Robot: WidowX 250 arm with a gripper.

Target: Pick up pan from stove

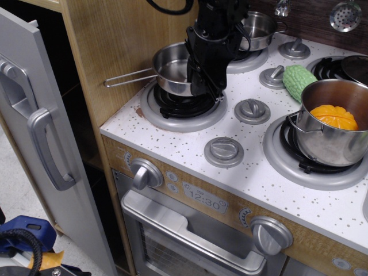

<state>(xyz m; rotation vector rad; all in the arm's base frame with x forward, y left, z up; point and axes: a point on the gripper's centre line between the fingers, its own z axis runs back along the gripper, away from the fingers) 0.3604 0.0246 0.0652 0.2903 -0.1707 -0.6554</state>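
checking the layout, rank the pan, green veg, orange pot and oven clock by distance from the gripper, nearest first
1. pan, held at the gripper, over the left burner
2. green veg, to the right, mid stovetop
3. orange pot, front right burner
4. oven clock, down on the front panel; close to the pot's rank, hard to call

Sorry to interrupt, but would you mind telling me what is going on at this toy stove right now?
A robot arm is picking up the pan from the stove. Its gripper is clamped on the pan's right rim, and the pan hangs clear above the front-left burner, its wire handle pointing left. A pot with an orange toy inside sits on the front-right burner, a green toy lies behind it, and another small pot stands at the back.
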